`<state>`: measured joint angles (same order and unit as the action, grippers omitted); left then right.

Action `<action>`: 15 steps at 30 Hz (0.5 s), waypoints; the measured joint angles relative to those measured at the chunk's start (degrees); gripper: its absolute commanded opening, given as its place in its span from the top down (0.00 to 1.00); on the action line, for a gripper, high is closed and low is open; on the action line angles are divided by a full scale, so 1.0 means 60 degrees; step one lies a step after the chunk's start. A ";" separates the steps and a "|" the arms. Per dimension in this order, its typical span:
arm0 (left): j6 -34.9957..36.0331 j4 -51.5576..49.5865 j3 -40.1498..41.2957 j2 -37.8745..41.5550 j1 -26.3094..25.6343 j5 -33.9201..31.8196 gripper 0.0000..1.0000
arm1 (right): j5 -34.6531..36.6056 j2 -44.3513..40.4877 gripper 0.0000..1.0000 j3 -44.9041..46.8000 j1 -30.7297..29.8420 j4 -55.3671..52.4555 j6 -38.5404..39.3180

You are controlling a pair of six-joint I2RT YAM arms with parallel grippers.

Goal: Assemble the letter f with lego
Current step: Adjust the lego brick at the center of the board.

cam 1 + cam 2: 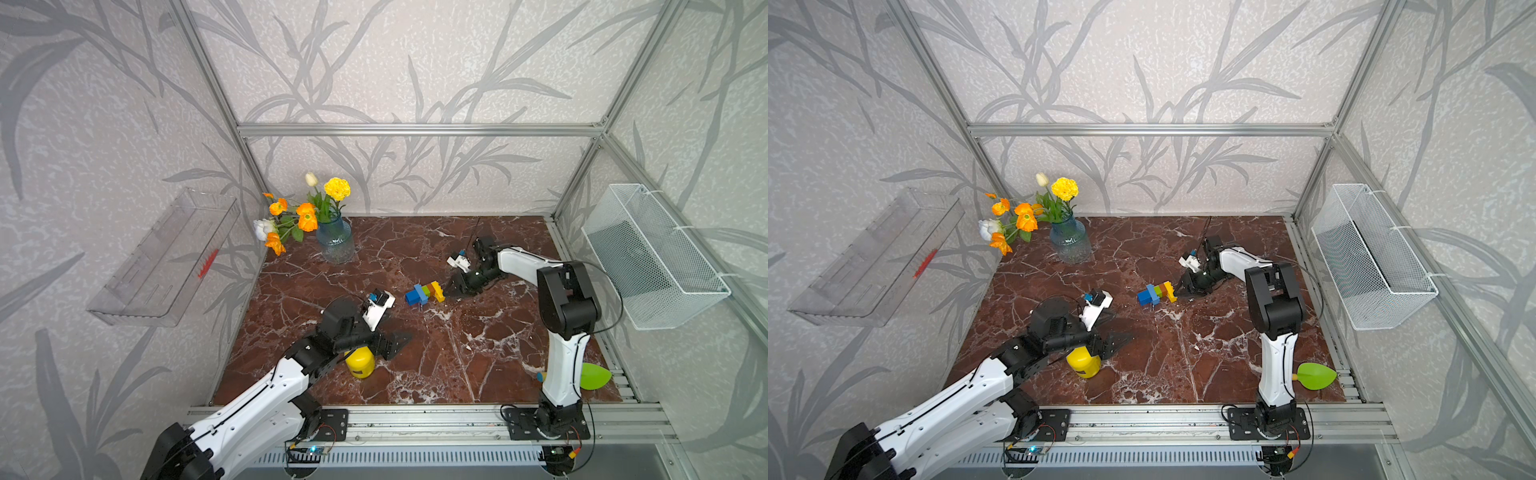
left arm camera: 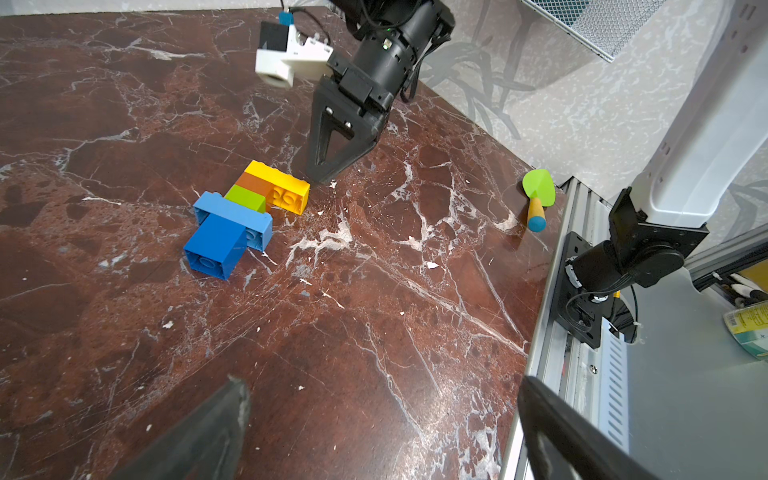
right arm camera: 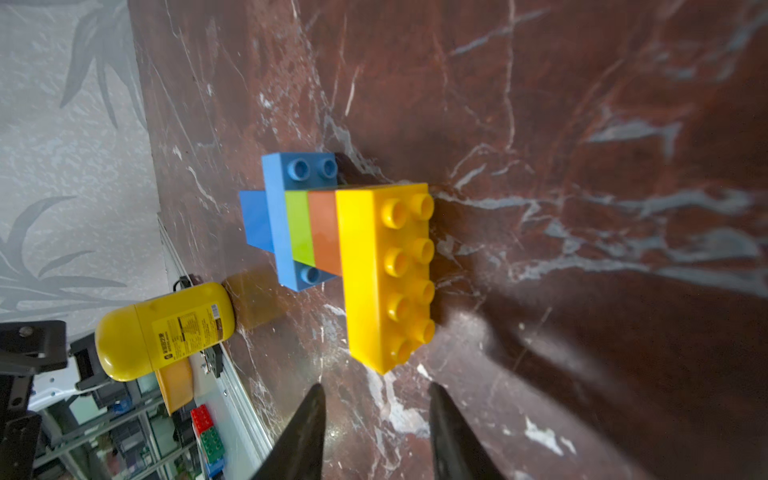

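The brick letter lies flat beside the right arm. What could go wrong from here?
1. The right arm's fingers, open, sit just off the yellow brick; a forward drift could shove the letter or crack a joint.
2. The light-blue bar sticks out sideways; a knock there might pry it loose.

The right pincer (image 3: 376,387) gapes just beside the letter f (image 3: 360,257).
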<state>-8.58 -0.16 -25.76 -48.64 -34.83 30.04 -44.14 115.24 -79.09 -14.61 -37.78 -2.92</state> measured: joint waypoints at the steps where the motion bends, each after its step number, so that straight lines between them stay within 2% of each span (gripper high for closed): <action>1: 0.0000 0.0000 0.0000 -0.0004 0.0000 0.0000 0.01 | 0.0113 -0.0280 0.66 0.0102 -0.0025 0.0120 -0.0055; 6: -0.0004 0.0000 0.0000 -0.0007 0.0000 -0.0007 0.00 | 0.1024 -0.1497 0.69 0.0761 -0.0364 0.0874 -0.0277; 13: 0.0000 -0.0007 0.0000 -0.0007 0.0000 -0.0040 0.01 | 0.2914 -0.2470 0.70 0.2382 -0.1821 0.2550 -0.0645; 15: 0.0000 -0.0025 0.0000 -0.0007 -0.0007 -0.0040 0.01 | 0.3300 -0.2572 0.72 0.2805 -0.2186 0.3064 -0.0827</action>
<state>-8.58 -0.32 -25.76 -48.69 -34.87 29.80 -24.34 99.81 -62.26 -27.73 -19.40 -7.88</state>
